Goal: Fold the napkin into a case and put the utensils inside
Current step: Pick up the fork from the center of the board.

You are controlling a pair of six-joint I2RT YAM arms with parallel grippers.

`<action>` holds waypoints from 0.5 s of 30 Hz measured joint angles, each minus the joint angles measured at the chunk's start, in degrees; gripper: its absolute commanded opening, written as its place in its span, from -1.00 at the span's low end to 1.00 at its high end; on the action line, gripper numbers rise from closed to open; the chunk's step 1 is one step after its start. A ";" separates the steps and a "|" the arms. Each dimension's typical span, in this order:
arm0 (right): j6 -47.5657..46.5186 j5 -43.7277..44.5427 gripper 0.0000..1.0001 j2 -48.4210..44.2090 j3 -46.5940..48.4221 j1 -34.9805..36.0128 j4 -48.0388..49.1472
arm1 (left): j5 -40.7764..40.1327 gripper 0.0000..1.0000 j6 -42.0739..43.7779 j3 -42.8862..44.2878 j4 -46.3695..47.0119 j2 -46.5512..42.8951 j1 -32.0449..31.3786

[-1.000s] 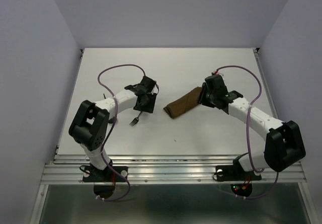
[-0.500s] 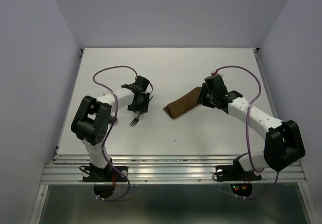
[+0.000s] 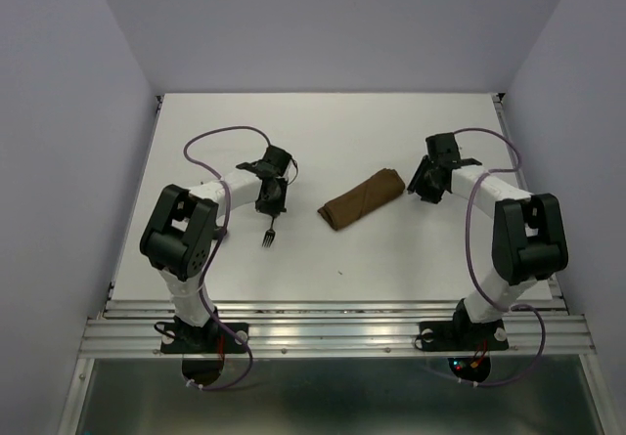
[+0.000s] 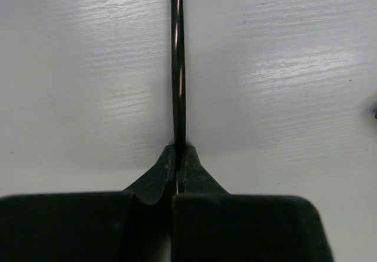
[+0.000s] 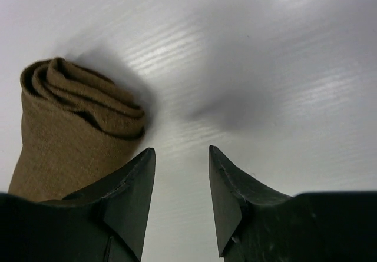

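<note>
The napkin lies as a narrow brown folded case (image 3: 364, 198) slanting across the table's middle; its layered end (image 5: 76, 97) shows in the right wrist view. One utensil, a dark fork (image 3: 267, 237), lies left of it with its tines toward the near edge. My left gripper (image 3: 271, 211) is shut on the fork's thin handle (image 4: 177, 68), which runs straight out from the closed jaws (image 4: 177, 149). My right gripper (image 3: 417, 188) stands open just off the case's far right end, with only bare table between its fingers (image 5: 181, 151).
The white table (image 3: 342, 132) is bounded by a metal rail (image 3: 333, 323) along the near edge and lilac walls on three sides. Purple cables loop over both arms (image 3: 210, 142).
My left gripper has shut on the fork's handle, and the fork now points toward the near edge. My right gripper has drawn back to the right, off the case's end.
</note>
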 measured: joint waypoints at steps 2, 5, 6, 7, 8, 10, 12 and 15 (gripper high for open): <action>-0.24 -0.24 -0.07 4.02 3.30 -0.20 -0.07 | 0.13 -1.00 0.02 0.00 -0.04 -0.15 -0.02; -0.55 -0.28 -0.10 11.37 10.58 -0.26 -0.90 | 0.94 -1.00 -0.09 0.00 -0.46 -0.55 -0.17; -0.61 -0.22 -0.11 12.79 12.07 -0.26 -0.92 | 1.18 -1.00 -0.15 0.00 -0.79 -0.66 -0.42; -0.66 -0.31 -0.11 15.21 14.43 -0.26 -1.07 | 1.42 -1.00 -0.17 0.02 -1.16 -0.90 -0.72; -0.66 -0.37 -0.12 16.81 15.80 -0.26 -1.14 | 1.60 -1.00 -0.20 0.02 -1.46 -1.16 -0.96; -0.61 -0.70 -0.14 19.63 19.10 -0.26 -1.46 | 2.05 -1.00 -0.26 0.15 -2.23 -2.16 -1.70; -0.63 -1.14 -0.14 20.59 20.17 -0.26 -1.36 | 3.08 -1.00 -0.39 0.87 -3.02 -3.32 -2.71; -0.68 -2.45 -0.14 21.22 20.92 -0.20 -1.36 | 4.00 -1.00 -0.39 2.27 -3.39 -4.55 -4.31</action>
